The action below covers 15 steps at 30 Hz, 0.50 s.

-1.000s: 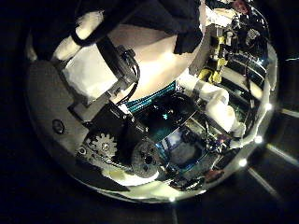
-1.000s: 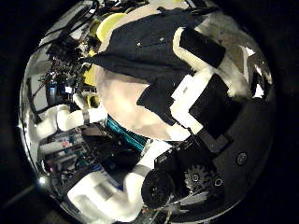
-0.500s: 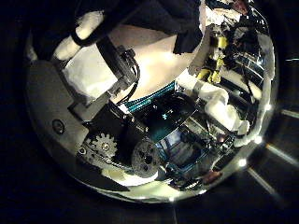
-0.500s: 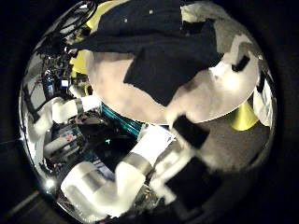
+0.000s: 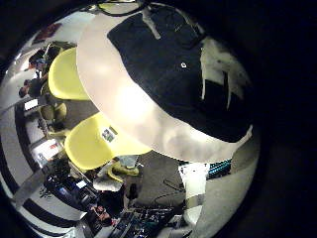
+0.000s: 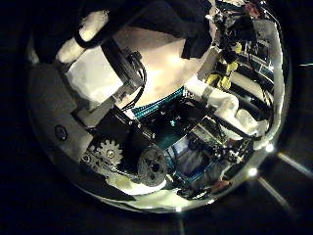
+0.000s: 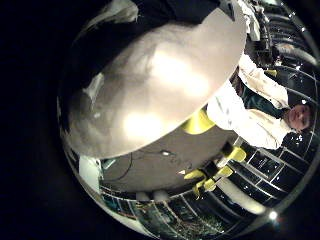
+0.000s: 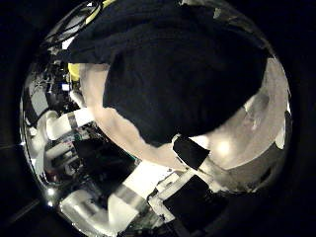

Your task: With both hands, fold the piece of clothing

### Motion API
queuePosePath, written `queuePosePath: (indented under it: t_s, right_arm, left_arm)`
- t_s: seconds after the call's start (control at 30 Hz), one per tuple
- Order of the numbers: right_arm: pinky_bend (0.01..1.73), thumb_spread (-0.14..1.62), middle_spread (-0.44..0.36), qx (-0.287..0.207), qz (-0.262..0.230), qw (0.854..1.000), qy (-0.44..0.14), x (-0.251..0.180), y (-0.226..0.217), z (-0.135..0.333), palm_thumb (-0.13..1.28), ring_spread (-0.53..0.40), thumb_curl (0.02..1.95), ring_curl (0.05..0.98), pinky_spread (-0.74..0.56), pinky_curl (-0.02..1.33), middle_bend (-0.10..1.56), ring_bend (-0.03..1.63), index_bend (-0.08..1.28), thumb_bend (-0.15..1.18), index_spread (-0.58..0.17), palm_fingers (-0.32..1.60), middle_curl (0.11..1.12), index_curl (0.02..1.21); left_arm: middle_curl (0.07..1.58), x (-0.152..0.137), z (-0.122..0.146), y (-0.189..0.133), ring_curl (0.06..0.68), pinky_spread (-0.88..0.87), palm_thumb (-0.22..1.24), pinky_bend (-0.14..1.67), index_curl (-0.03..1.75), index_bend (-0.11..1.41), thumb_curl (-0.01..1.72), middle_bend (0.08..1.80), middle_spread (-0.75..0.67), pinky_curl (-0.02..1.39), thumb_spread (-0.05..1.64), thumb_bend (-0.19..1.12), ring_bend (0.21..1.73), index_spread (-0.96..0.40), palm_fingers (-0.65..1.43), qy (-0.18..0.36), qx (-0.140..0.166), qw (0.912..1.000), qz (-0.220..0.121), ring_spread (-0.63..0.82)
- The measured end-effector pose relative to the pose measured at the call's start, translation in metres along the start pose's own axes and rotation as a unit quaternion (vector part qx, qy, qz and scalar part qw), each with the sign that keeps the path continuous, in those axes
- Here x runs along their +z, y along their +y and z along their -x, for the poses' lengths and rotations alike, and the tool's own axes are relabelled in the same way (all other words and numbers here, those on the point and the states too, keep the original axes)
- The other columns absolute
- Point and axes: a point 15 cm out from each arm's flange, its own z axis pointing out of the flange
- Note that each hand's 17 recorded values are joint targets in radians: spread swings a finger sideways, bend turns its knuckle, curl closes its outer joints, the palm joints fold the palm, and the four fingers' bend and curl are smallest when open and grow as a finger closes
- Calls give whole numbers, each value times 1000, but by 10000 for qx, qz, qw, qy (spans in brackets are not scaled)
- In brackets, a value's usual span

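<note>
**Dark garment now fills the right palm's view**

Compared with half a second ago, the right thumb side view has closed in on the garment point(image 8: 183, 74): the dark cloth covers most of that picture, so it lies close under the right palm. The left thumb side view is almost unchanged.

There is one piece of clothing, dark, lying on one pale round table point(image 5: 129, 109). Two yellow chairs point(image 5: 94, 144) stand beside the table in the left little finger side view.

The left hand point(image 6: 112, 73) has fingers reaching out over the table toward the cloth edge; whether they grip it, I cannot tell. Of the right hand point(image 8: 193, 153) white finger parts with dark pads show near the cloth, and its grasp cannot be judged.
</note>
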Motion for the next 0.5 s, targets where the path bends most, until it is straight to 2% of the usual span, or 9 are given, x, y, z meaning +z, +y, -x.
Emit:
queuePosePath:
  t_s: [0.07,0.1,0.13,0.17,0.2,0.27,0.33,0.37,0.5]
  right_arm:
    - [737,976,-183,-60,78,10000,-6,5,-6,7,690,-242,404,406,-196,458,531,900,173,-13,-308,464,476,432]
    - [750,971,-188,-81,102,9999,-4,7,-8,10,703,-252,406,402,-223,452,531,905,168,-11,-315,487,476,425]
    - [806,964,-206,-90,99,9999,4,8,-10,12,728,-277,412,412,-296,455,568,954,163,-9,-331,622,490,415]
    - [871,961,-224,-93,72,9999,16,7,-12,13,756,-293,417,429,-352,480,578,979,177,-3,-345,680,503,427]
    - [915,947,-261,-90,17,10000,37,6,-15,12,791,-306,425,456,-401,500,637,1025,226,-4,-377,850,534,453]
    - [939,941,-304,-67,-202,9997,121,1,-24,9,830,-308,433,452,-416,502,691,1026,282,-2,-413,1043,555,467]
    - [976,936,-311,-43,-542,9982,256,-10,-36,4,874,-298,442,492,-414,549,777,1055,408,-3,-431,1188,605,545]
    - [1002,933,-293,-23,-765,9965,349,-21,-41,0,910,-294,450,513,-400,579,828,1071,516,0,-437,1231,636,600]
    - [1063,971,-261,49,-1110,9925,505,-45,-42,-11,992,-279,487,554,-361,643,969,1131,706,20,-422,1225,705,701]
  left_arm:
    - [1056,-2,0,-2,515,-725,762,913,1475,173,530,825,-674,733,1140,-14,1206,-544,1010,21,0,10000,-15,-514]
    - [1056,-3,0,-3,515,-725,762,913,1475,173,530,825,-674,733,1140,-14,1206,-544,1010,21,2,10000,-19,-514]
    - [1056,-4,0,-4,515,-725,762,913,1475,173,530,825,-674,733,1140,-14,1206,-543,1010,21,1,10000,-37,-514]
    - [1056,-5,1,-4,515,-725,762,913,1475,173,530,825,-674,733,1140,-14,1206,-543,1010,23,9,10000,-39,-514]
    - [1056,-5,1,-5,515,-725,762,914,1475,173,530,825,-674,733,1140,-14,1206,-543,1010,23,14,10000,-39,-514]
    - [1056,-5,1,-5,515,-725,762,914,1475,173,530,825,-674,733,1139,-14,1206,-542,1010,16,24,10000,-37,-514]
    - [1056,-6,2,-5,515,-725,762,914,1475,173,529,825,-675,733,1139,-14,1206,-542,1010,6,22,10000,-33,-514]
    - [1056,-6,2,-5,515,-725,762,914,1475,173,529,825,-675,733,1139,-14,1206,-541,1010,5,16,10000,-27,-514]
    - [1056,-9,4,-6,515,-725,762,913,1476,173,529,825,-675,733,1139,-14,1206,-540,1010,7,22,10000,-50,-514]
